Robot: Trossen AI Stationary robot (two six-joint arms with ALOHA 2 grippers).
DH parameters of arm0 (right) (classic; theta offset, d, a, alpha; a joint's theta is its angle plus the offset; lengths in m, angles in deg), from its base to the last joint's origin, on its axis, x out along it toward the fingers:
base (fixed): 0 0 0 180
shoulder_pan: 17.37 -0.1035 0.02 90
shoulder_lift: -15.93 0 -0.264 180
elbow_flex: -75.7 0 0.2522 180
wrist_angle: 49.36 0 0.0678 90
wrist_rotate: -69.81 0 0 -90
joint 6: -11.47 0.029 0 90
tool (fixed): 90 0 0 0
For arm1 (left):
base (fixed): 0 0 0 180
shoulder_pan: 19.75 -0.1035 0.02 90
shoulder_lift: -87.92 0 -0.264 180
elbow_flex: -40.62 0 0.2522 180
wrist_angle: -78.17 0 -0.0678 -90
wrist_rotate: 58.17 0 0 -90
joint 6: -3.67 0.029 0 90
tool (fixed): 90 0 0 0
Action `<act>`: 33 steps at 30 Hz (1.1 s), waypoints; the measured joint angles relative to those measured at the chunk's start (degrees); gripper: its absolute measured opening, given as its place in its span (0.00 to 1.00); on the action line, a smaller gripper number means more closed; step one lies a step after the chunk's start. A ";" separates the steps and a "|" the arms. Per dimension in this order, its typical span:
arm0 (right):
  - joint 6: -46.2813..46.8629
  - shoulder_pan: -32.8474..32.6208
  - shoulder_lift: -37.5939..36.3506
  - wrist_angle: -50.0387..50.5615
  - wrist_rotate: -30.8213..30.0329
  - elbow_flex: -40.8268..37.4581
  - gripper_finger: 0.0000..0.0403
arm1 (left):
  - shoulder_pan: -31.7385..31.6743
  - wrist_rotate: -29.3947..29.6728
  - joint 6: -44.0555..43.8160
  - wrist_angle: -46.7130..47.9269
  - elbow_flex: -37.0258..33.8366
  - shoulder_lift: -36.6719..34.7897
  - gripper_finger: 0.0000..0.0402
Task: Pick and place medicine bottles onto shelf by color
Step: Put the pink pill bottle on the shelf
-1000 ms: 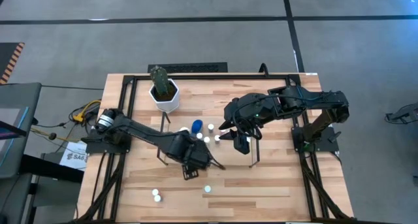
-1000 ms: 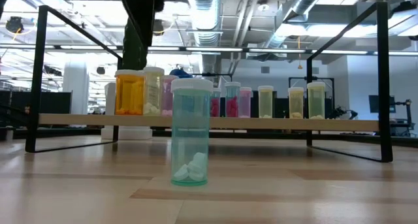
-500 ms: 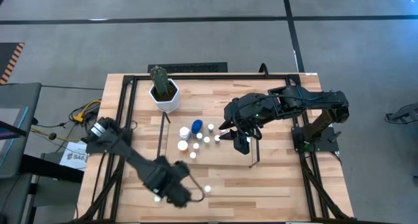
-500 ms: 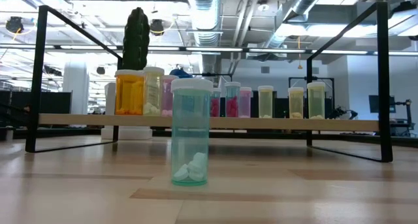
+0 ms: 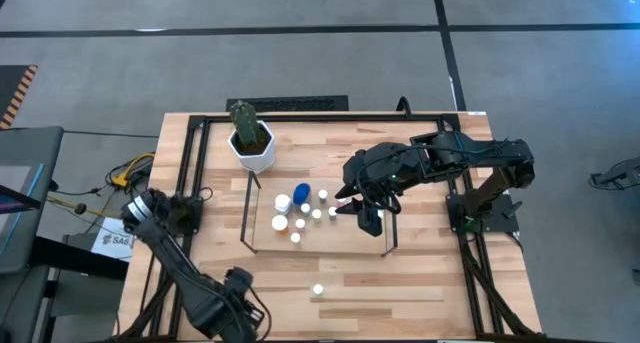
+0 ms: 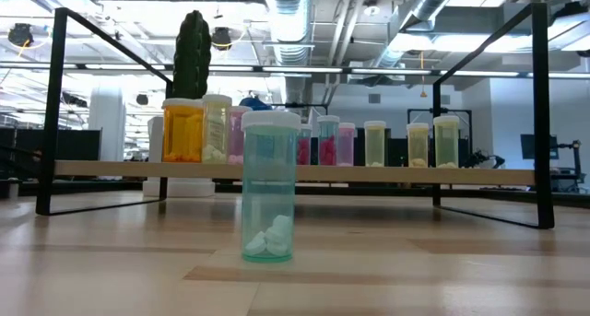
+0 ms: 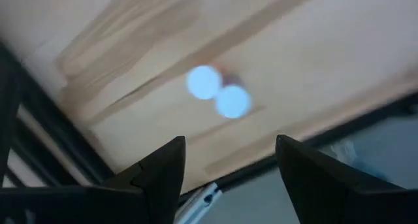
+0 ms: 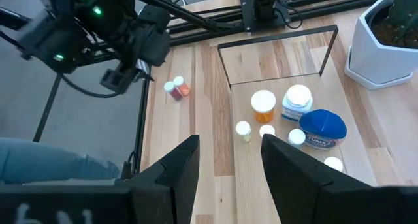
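White-capped bottles (image 7: 233, 101) under released, empty left end effector (image 7: 230, 145): centre on one, drop straight, spare the other. Right end effector (image 8: 230, 140) released over shelf (image 8: 287, 74).

Teal bottle (image 6: 269, 186) with white cap seen upright on table (image 6: 415, 270), white pills inside. Behind it, row of bottles (image 6: 369, 143) lined on shelf (image 6: 479, 175). Cactus (image 6: 192, 41) seen behind orange bottle (image 6: 182, 130).
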 joint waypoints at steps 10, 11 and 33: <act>0.00 0.00 0.00 0.02 0.01 -0.01 0.46 | 2.90 3.41 -13.55 -12.03 -12.11 -2.94 0.56; 0.00 -0.02 0.00 -0.01 0.02 -0.02 0.46 | 2.90 3.75 -14.60 -13.00 -13.16 -3.38 0.56; 0.00 -0.01 0.00 0.02 0.02 0.00 0.46 | -0.35 5.67 -17.94 -21.86 -23.37 -3.98 0.62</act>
